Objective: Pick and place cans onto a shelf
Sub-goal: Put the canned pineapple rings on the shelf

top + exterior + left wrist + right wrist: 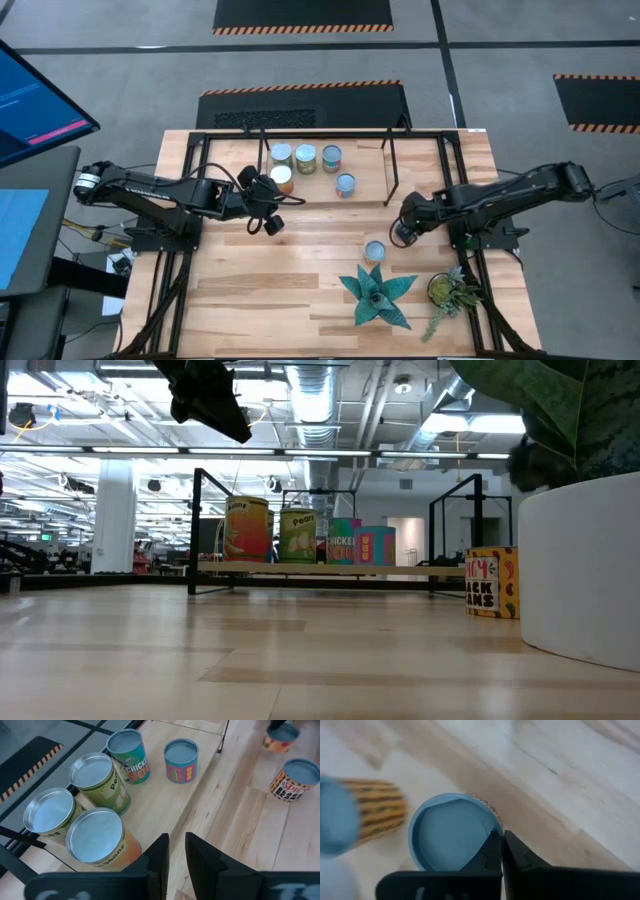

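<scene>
The high view shows the pale wooden bench (250,300) whole, with the low black-rod shelf with a light wooden surface (370,170) in the upper middle of the frame. 5 small silver-topped cylindrical cans (306,158) stand on it: 3 in a row, an orange-labelled one below the row's left end, and a pink-and-blue one (345,184) apart at lower right. A 6th can, yellow with dark lettering (375,251), stands on the bench at lower centre, just above a spiky teal potted plant (377,293).

The left gripper (268,222) hangs just left of the shelf's cans; the left wrist view shows its jaws a narrow gap apart, holding nothing. The right gripper (403,235) sits just right of the 6th can. Only the right wrist view shows its jaws pressed together, pinching another can's rim (451,831).

The low view shows labels side-on; there the 6th can (492,581) is partly cut off by a white pot (580,575), and the right gripper cannot be made out.
</scene>
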{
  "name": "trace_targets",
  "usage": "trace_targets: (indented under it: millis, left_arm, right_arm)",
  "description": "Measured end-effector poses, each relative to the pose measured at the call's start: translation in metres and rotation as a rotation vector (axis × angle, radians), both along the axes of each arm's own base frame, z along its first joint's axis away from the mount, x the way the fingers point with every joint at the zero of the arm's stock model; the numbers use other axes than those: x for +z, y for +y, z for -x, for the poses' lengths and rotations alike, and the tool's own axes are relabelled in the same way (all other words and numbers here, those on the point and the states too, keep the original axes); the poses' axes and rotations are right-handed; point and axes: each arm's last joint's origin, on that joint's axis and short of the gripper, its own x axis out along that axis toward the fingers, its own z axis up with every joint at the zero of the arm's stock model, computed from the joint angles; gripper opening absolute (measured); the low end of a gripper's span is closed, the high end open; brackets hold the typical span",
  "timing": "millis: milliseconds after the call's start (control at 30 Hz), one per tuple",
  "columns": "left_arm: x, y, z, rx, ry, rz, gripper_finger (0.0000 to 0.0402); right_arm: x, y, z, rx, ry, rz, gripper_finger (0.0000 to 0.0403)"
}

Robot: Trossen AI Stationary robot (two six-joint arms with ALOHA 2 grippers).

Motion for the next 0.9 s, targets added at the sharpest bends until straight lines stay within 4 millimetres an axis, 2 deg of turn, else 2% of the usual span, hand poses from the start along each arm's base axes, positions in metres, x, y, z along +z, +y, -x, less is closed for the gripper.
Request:
trace_targets:
  millis: [100,267,367,467,600,733,900]
  left_arm:
    - [0.0,0.0,0.0,0.0,0.0,0.0,0.0052]
    - [0.0,0.0,0.0,0.0,0.0,0.0,0.0052]
    - [0.0,0.0,0.0,0.0,0.0,0.0,0.0052]
    - [0.0,0.0,0.0,0.0,0.0,0.0,0.0052]
    - [0.0,0.0,0.0,0.0,0.0,0.0,0.0052]
    - [0.0,0.0,0.0,0.0,0.0,0.0,0.0052]
    - [0.0,0.0,0.0,-0.002,0.002,-0.003,0.0052]
  right_arm:
    - [0.023,0.006,0.003,0.041,0.022,-0.003,0.0004]
    - [0.071,0.012,0.011,0.116,0.01,0.009,0.0004]
    - [0.104,0.012,0.013,0.143,-0.059,0.047,0.0004]
    - [0.136,0.006,0.01,0.14,-0.185,0.172,0.0004]
    - [0.172,-0.007,0.002,0.151,-0.307,0.406,0.0004]
    - [0.2,-0.028,-0.009,0.208,-0.374,0.612,0.0003]
    - [0.216,-0.068,-0.032,0.315,-0.323,0.767,0.0003]
